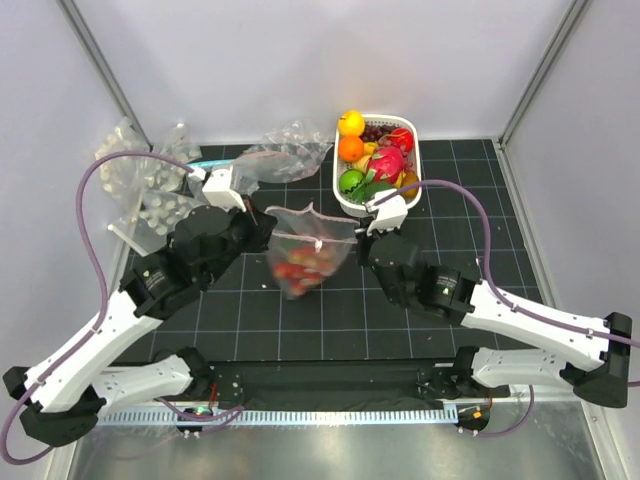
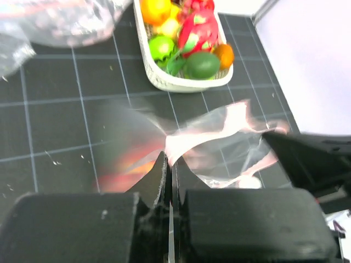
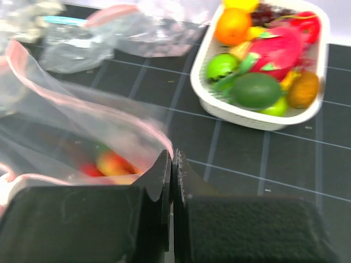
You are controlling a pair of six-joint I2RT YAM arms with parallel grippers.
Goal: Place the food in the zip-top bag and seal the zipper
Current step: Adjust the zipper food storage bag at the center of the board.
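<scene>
The zip-top bag (image 1: 318, 240) hangs over the mat's middle, held up between both grippers with its mouth open. Its pinkish zipper (image 1: 312, 211) runs along the top rim. Red strawberries (image 1: 300, 268) lie inside at the bottom, blurred in the right wrist view (image 3: 109, 163). My left gripper (image 1: 268, 222) is shut on the bag's left rim (image 2: 192, 137). My right gripper (image 1: 362, 236) is shut on the right rim (image 3: 159, 131). The pink dragon fruit (image 1: 390, 160) and green leafy pieces (image 1: 378, 186) lie in the white basket (image 1: 341, 196).
The basket at the back also holds orange, yellow and green round fruits and dark grapes. Crumpled clear bags (image 1: 285, 150) and dotted bags (image 1: 150, 185) lie at the back left. Grey walls close in the left, right and back.
</scene>
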